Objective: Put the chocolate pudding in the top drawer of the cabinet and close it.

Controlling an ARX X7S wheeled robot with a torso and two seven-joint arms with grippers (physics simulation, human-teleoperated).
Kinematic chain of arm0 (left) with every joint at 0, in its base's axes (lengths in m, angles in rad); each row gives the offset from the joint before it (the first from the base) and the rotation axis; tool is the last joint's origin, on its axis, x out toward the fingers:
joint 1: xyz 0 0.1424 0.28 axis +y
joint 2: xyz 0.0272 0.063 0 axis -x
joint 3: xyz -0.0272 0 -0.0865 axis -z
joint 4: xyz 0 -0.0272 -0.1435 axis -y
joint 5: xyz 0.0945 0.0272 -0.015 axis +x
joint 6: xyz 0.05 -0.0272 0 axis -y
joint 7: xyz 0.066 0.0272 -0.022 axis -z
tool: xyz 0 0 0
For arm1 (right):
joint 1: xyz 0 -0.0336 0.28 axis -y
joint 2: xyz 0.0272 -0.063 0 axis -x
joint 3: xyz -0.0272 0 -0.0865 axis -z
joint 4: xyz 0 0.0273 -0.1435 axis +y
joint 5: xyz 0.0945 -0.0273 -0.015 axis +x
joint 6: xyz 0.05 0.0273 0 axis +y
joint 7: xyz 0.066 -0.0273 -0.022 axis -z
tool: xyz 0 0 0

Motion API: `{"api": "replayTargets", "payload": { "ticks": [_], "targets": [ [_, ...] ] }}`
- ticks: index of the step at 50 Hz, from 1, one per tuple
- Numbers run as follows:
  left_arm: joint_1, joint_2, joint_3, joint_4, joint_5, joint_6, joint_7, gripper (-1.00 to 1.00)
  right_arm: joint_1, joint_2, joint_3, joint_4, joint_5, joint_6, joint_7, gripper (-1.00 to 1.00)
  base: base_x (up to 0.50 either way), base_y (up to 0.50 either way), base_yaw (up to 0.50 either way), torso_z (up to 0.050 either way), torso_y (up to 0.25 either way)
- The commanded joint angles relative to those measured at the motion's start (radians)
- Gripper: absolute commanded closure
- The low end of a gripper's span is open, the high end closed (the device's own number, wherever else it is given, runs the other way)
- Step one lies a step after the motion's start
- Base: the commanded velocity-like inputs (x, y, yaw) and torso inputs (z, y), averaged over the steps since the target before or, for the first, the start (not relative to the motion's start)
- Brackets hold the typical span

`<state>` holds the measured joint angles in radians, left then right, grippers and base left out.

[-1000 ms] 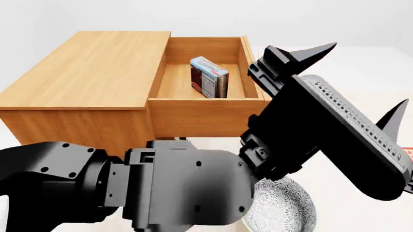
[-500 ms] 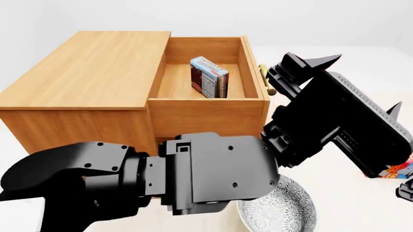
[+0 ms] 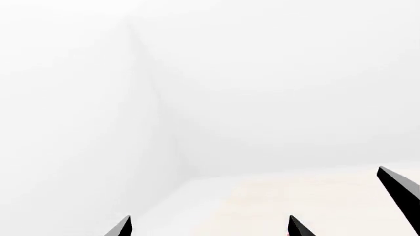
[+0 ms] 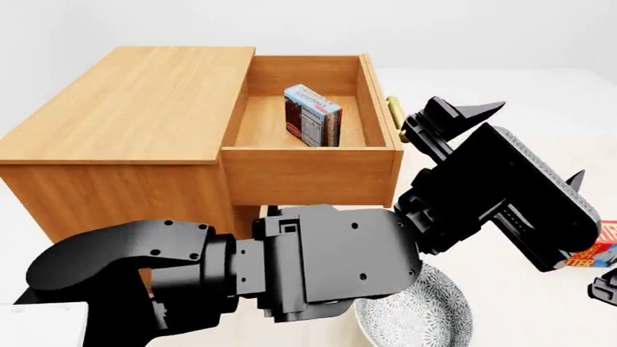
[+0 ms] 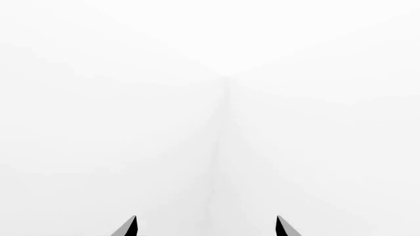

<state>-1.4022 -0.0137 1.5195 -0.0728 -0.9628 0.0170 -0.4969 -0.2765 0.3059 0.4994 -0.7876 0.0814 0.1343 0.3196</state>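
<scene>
1. Pudding carton (image 4: 313, 116) stands upright inside the open top drawer (image 4: 308, 173), well back from the drawer's front panel, with its red-and-blue face and dark narrow side toward the head camera.
2. The drawer is pulled out of the cabinet (image 4: 135, 101); its brass handle (image 4: 394, 112) shows at the right edge.
3. The left gripper (image 4: 525, 155) is held up just beside the drawer's right end, near the handle, with its two pointed fingers spread wide and nothing between them.
4. The left wrist camera shows pale wall and the finger tips (image 3: 399, 189).
5. The right gripper (image 5: 206, 226) shows two dark tips set apart, holding nothing, facing blank white.
6. A patterned plate (image 4: 424, 311) lies on the table (image 4: 568, 101) below the left arm, and a red printed box (image 4: 593, 249) peeks out at the right edge.
</scene>
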Motion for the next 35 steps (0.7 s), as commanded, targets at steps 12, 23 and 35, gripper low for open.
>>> {"api": "replayTargets", "payload": {
  "ticks": [12, 23, 35],
  "targets": [
    [0.023, 0.013, 0.035, -0.058, -0.005, 0.034, 0.064, -1.00, -0.012, 0.000, 0.002, 0.022, 0.012, -0.023, -0.001, -1.00, 0.00, 0.00, 0.00, 0.000, 0.000],
    [0.032, 0.014, 0.035, -0.037, 0.019, 0.024, 0.072, -1.00, 0.008, 0.001, -0.024, 0.036, -0.006, -0.016, 0.009, -1.00, 0.00, 0.00, 0.00, 0.000, 0.000],
    [0.058, 0.014, 0.033, -0.083, 0.001, 0.043, 0.116, -1.00, 0.033, 0.003, -0.056, 0.048, -0.026, -0.006, 0.020, -1.00, 0.00, 0.00, 0.00, 0.000, 0.000]
  ]
}}
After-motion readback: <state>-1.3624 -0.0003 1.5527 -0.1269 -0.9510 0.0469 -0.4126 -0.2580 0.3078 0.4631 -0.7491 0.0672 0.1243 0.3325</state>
